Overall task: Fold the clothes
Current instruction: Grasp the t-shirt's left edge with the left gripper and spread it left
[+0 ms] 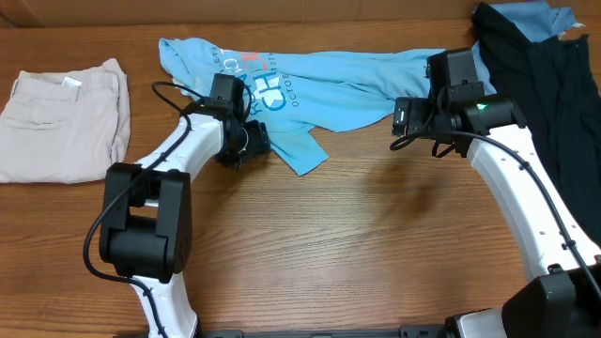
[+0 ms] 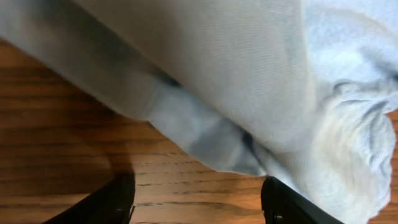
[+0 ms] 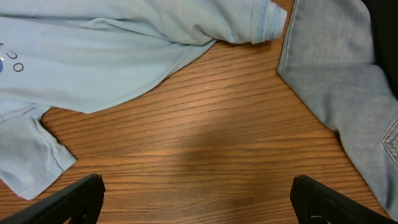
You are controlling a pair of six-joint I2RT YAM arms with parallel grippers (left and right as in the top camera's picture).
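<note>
The light sky-blue T-shirt [image 1: 338, 80] lies crumpled across the far middle of the table, its lettering partly showing near my left arm. My left gripper [image 1: 249, 141] is open and low at the shirt's front left edge. In the left wrist view the shirt [image 2: 249, 74] hangs just above the open fingers [image 2: 196, 186], with bare wood between them. My right gripper [image 1: 402, 120] is open and empty, just in front of the shirt's right end. The right wrist view shows its fingers [image 3: 196, 186] wide apart over bare wood, with the shirt [image 3: 112, 56] beyond them.
Beige trousers [image 1: 61, 117] lie folded at the far left. A black garment [image 1: 540, 84] and a denim-blue one [image 1: 526, 14] lie at the far right; the denim [image 3: 336, 81] reaches close to my right gripper. Wooden tabletop [image 1: 357, 235] fills the front.
</note>
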